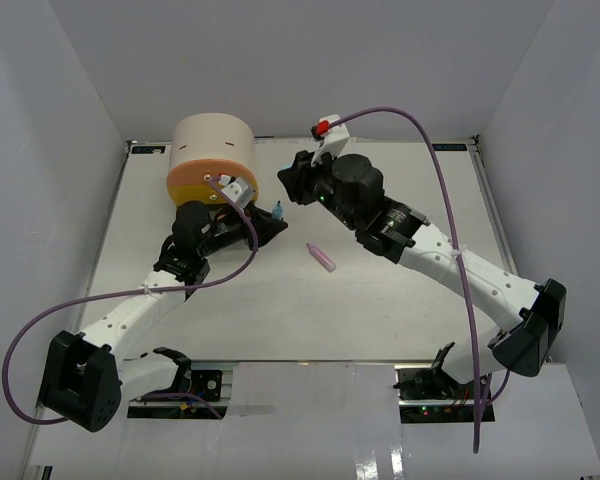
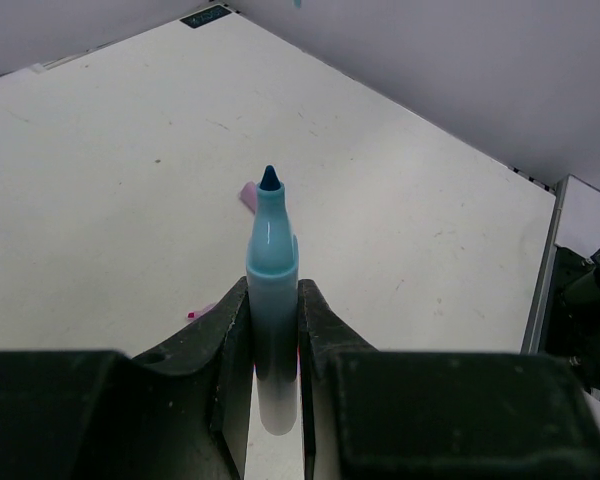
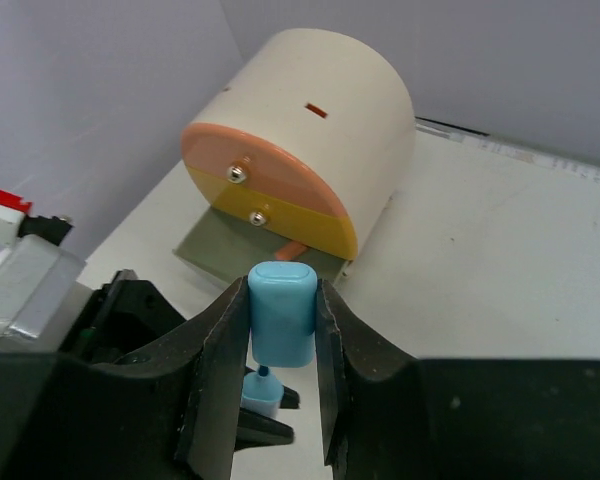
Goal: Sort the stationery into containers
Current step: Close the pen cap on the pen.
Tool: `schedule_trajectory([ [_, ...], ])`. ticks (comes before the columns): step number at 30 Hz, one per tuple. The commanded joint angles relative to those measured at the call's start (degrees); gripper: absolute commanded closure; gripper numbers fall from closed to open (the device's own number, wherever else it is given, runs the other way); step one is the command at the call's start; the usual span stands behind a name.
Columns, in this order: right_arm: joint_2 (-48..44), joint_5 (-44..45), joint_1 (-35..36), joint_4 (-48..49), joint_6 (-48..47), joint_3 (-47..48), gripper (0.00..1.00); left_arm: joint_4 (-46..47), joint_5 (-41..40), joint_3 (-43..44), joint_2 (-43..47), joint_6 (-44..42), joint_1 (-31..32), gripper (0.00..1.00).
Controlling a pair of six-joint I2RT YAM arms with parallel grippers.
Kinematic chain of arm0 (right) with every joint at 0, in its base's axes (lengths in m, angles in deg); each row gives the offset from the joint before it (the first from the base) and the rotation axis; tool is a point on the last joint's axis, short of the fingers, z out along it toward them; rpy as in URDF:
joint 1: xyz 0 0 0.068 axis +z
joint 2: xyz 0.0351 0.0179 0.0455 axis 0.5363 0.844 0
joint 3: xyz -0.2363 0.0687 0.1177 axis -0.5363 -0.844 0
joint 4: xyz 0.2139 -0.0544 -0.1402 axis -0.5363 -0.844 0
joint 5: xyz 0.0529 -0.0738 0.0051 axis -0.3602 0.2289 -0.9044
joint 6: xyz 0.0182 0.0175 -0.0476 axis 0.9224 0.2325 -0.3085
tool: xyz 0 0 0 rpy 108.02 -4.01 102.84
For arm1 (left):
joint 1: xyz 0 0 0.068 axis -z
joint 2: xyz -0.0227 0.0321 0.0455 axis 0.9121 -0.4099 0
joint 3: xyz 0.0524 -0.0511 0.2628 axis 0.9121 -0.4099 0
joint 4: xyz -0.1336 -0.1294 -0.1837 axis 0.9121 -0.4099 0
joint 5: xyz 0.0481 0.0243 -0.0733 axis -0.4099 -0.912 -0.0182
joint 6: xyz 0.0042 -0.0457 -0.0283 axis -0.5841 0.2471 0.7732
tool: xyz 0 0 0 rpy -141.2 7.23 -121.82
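left arm (image 1: 130, 315) extended, left fingers (image 2: 230, 340) clamping marker (image 2: 272, 290) | right arm (image 1: 480, 285) extended, right fingers (image 3: 215, 370) clamping cap (image 3: 281, 315)

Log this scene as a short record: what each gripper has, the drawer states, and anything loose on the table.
Left gripper: shut on light blue uncapped marker
Right gripper: shut on matching light blue plastic cap
Beige half-cylinder cabinet: orange drawer and yellow drawer closed, grey-green bottom drawer pulled out
In open drawer: small orange item
Loose on white table: pale purple marker

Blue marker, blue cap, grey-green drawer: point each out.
blue marker (image 2: 272, 270): left wrist view, on its barrel
blue cap (image 3: 281, 315): right wrist view, on its broad side
grey-green drawer (image 3: 215, 248): right wrist view, on its bare surface
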Motion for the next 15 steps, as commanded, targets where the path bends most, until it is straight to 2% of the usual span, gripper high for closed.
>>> schedule_trajectory([
  [1,-1.55,6.21,3.27,11.63,1.21,-2.62,0.89,3.01,-0.79,-0.70,2.83,-0.02,0.32,1.00],
  [4,-1.47,9.12,5.38,16.12,0.51,-4.73,0.89,3.01,-1.23,-1.22,3.53,0.24,0.49,1.00],
  [15,2.22,13.53,8.99,19.66,-1.07,-6.14,0.89,2.66,-3.87,-2.19,5.91,-1.08,0.76,1.00],
])
